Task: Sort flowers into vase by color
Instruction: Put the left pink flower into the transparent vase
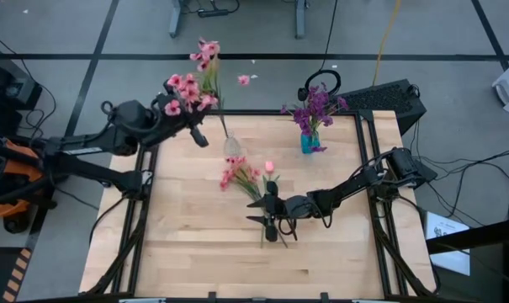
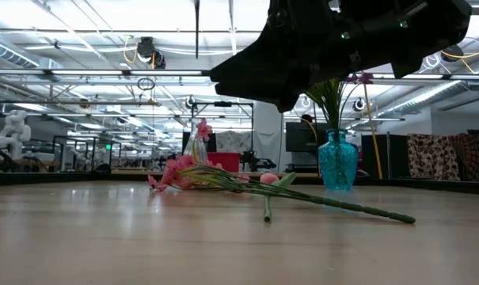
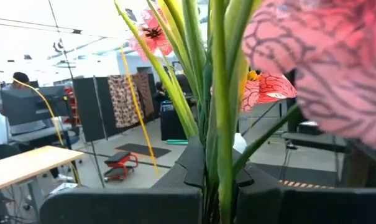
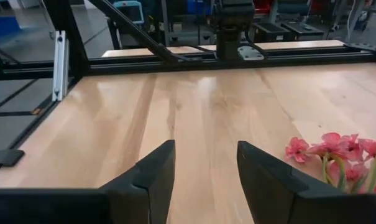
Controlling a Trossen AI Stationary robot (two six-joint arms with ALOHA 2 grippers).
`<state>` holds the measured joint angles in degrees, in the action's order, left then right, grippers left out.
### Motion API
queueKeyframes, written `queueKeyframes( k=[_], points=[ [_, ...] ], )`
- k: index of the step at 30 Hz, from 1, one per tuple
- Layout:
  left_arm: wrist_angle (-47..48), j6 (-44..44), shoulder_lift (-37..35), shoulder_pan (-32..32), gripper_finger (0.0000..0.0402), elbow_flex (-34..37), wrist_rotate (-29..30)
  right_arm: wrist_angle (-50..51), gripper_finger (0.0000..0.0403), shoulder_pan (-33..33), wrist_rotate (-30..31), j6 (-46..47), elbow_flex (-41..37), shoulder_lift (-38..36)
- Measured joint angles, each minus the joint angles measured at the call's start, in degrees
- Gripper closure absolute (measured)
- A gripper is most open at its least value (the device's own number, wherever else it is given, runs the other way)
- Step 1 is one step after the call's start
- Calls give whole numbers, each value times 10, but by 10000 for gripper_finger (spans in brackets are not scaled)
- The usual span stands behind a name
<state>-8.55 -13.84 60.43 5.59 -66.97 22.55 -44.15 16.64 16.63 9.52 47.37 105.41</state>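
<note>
Left gripper point(image 1: 180, 108) clamps pink spray point(image 1: 197, 77) aloft near clear vase point(image 1: 232, 146). Right gripper point(image 1: 271, 217), fingers parted, empty, hovers over pink flowers point(image 1: 241, 172) lying mid-table. Next, likely: lower, pinch stem.

A pale wooden tabletop point(image 1: 187, 227) framed in black metal rails stands on a grey floor point(image 1: 262, 34) crossed by dark lines. Beyond it, rows of bright ceiling lights point(image 2: 57, 47) hang over black partition screens point(image 3: 91, 109) draped with patterned cloth point(image 3: 122, 99).
</note>
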Motion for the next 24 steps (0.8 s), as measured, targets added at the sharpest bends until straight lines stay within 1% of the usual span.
queueKeyframes(
  k=[2,5,7,9,11,13,15,19,21,24],
  points=[
    [-4,7,-3,24,393,13,-25,3,239,0,5,-1,0,0],
    [-12,12,-4,58,393,35,-56,9,239,0,41,0,0,0],
    [-40,0,-3,92,393,58,-55,15,239,0,68,2,0,0],
    [-79,30,-2,135,393,81,-65,21,239,-1,81,2,0,0],
    [-113,65,-3,171,393,98,-110,29,239,-1,92,6,0,0],
    [-122,94,-3,197,393,107,-148,35,239,-1,94,15,0,0],
    [-126,108,-3,212,393,121,-169,37,239,-1,94,24,0,0],
    [-159,129,-6,226,393,160,-171,57,239,0,95,33,0,0],
    [-179,136,-11,231,393,178,-180,63,239,0,113,34,0,0],
    [-192,136,-18,234,393,199,-199,75,239,0,162,40,0,0]
  ],
)
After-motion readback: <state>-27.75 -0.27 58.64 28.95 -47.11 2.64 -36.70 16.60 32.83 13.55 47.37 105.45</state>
